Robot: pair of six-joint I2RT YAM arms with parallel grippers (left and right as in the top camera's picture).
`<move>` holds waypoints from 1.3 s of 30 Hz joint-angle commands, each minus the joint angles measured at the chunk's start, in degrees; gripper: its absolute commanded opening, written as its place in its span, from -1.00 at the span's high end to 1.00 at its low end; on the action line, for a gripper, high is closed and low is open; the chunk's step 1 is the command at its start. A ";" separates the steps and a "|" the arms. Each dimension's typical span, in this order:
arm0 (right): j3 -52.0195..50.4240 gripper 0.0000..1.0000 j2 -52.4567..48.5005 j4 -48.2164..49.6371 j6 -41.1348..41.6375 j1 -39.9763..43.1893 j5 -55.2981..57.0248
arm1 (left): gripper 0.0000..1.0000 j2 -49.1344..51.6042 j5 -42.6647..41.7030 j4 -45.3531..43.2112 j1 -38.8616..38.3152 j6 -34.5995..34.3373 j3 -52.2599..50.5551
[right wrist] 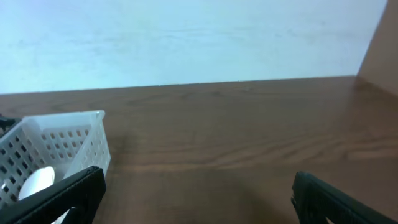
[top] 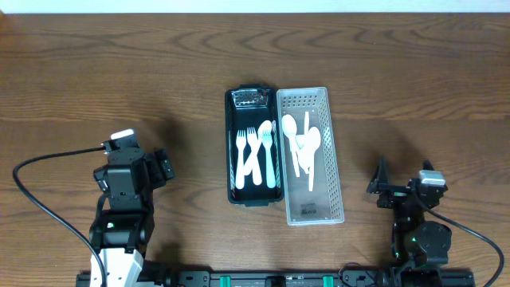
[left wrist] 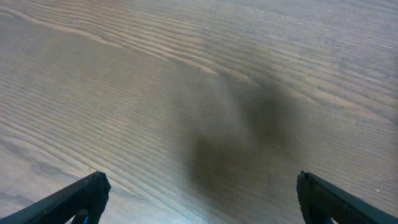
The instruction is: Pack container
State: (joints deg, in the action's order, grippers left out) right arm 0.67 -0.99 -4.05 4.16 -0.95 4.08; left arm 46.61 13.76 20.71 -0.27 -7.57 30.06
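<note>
A black container (top: 233, 143) sits at the table's middle and holds white forks (top: 256, 151). A white perforated basket (top: 335, 159) stands against its right side and holds white spoons (top: 304, 142). Its corner shows in the right wrist view (right wrist: 87, 140). My left gripper (top: 163, 166) is open and empty over bare wood, well left of the black container. In the left wrist view its fingers (left wrist: 199, 199) frame only wood. My right gripper (top: 378, 187) is open and empty, just right of the basket (right wrist: 196, 196).
The brown wooden table (top: 414, 88) stretches to a pale wall behind it (right wrist: 186, 37). Black cables run from both grippers out to the sides and toward the near edge (top: 48, 207).
</note>
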 commanded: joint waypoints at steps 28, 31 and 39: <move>-0.35 -0.99 0.50 -0.15 -2.95 0.52 -4.48 | -0.96 0.61 0.90 -0.02 0.04 0.46 -0.17; -0.35 -0.98 0.50 -0.15 -2.95 0.52 -4.48 | -0.96 0.61 0.90 -0.02 0.04 0.46 -0.17; -0.35 -0.99 0.50 -0.15 -2.95 0.52 -4.48 | -0.96 -1.75 0.90 -0.02 0.04 0.46 -0.17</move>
State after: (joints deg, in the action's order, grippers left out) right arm 0.64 -0.99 -4.21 2.26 -0.95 -0.08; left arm 46.57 13.76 20.71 -0.27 -7.44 30.06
